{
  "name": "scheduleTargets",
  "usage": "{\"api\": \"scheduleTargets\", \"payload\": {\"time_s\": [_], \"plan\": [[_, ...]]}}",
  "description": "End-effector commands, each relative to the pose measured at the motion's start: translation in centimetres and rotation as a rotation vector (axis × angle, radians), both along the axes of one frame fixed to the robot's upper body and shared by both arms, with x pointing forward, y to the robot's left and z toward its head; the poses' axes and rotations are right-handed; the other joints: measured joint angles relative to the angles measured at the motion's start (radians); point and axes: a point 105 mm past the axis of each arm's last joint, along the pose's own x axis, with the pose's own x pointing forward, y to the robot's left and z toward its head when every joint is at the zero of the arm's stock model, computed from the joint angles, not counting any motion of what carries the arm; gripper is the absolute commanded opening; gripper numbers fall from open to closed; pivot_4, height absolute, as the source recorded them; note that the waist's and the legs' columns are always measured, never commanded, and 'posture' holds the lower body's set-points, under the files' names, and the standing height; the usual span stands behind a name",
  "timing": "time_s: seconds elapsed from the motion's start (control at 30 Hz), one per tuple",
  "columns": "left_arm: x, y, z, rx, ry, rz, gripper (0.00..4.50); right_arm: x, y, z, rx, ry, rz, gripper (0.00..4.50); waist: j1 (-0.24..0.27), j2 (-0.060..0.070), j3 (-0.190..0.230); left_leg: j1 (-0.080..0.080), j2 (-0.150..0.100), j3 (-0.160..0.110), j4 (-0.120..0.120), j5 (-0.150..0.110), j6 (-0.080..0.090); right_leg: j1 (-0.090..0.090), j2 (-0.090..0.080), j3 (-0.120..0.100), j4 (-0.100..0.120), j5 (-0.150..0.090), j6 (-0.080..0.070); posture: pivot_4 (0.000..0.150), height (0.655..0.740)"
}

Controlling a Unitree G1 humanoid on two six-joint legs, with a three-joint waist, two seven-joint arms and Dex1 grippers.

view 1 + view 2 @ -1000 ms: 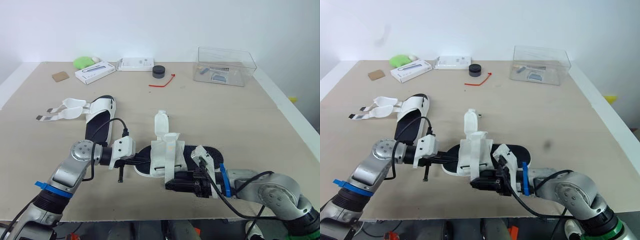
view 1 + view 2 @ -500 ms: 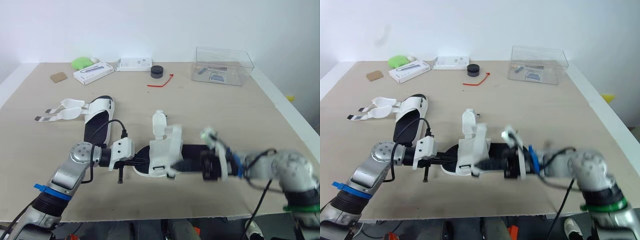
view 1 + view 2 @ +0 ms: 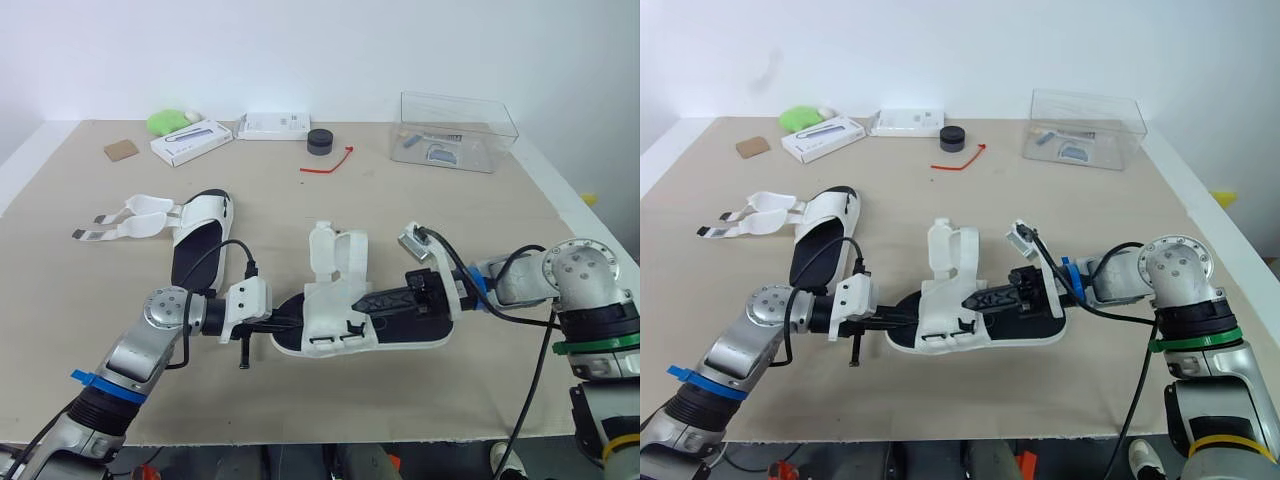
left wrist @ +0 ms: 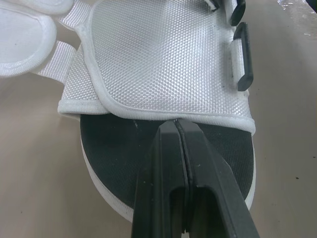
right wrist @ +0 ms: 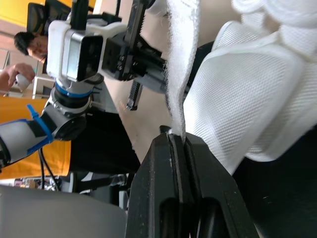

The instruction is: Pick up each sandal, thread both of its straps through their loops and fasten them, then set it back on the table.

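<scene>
The near sandal (image 3: 405,328) has a black sole and white mesh straps and lies at the table's middle front. My left gripper (image 3: 288,322) reaches in from the sandal's left end, shut. Its tips (image 4: 177,122) rest over the insole against the edge of the mesh upper (image 4: 163,59). From the right, my right gripper (image 3: 968,300) lies along the sole, shut on the edge of a white strap (image 5: 179,74). A second sandal (image 3: 198,235) lies to the left, its straps (image 3: 128,221) spread open on the table.
Along the back stand a clear plastic box (image 3: 455,130), a black puck (image 3: 320,142), a red tie (image 3: 328,164), two white boxes (image 3: 190,142) (image 3: 272,125), a green object (image 3: 166,122) and a brown card (image 3: 120,151). A person (image 5: 29,42) is behind my left arm.
My right arm has swung from the sandal's near side round to its right, and its gripper now lies along the sole holding a strap. The left gripper has stayed put.
</scene>
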Motion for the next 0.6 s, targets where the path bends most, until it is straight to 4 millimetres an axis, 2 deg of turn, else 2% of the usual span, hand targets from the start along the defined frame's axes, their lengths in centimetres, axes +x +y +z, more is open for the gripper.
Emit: {"api": "scheduleTargets", "payload": {"time_s": [0.03, 0.4, 0.6], "plan": [[-0.3, -0.3, -0.1, 0.004, -0.013, -0.009, 0.00, -0.4, 0.3, 1.1, 0.038, 0.005, 0.041, 0.06, 0.000, 0.000, 0.000, 0.000, 0.000, 0.000, 0.000, 0.000, 0.000, 0.000, 0.000, 0.000, 0.000, 0.000, 0.000, 0.150, 0.7400], [-0.4, -0.2, 0.0, 0.003, -0.012, -0.004, 0.00, 0.4, 0.5, 1.8, 0.068, 0.035, 0.018, 0.06, 0.000, 0.000, 0.000, 0.000, 0.000, 0.000, 0.000, 0.000, 0.000, 0.000, 0.000, 0.000, 0.000, 0.000, 0.000, 0.150, 0.7400], [-0.4, -0.2, 0.1, 0.005, -0.015, -0.001, 0.00, 0.0, 0.6, 2.1, 0.083, 0.049, 0.038, 0.06, 0.000, 0.000, 0.000, 0.000, 0.000, 0.000, 0.000, 0.000, 0.000, 0.000, 0.000, 0.000, 0.000, 0.000, 0.000, 0.150, 0.7400]]}}
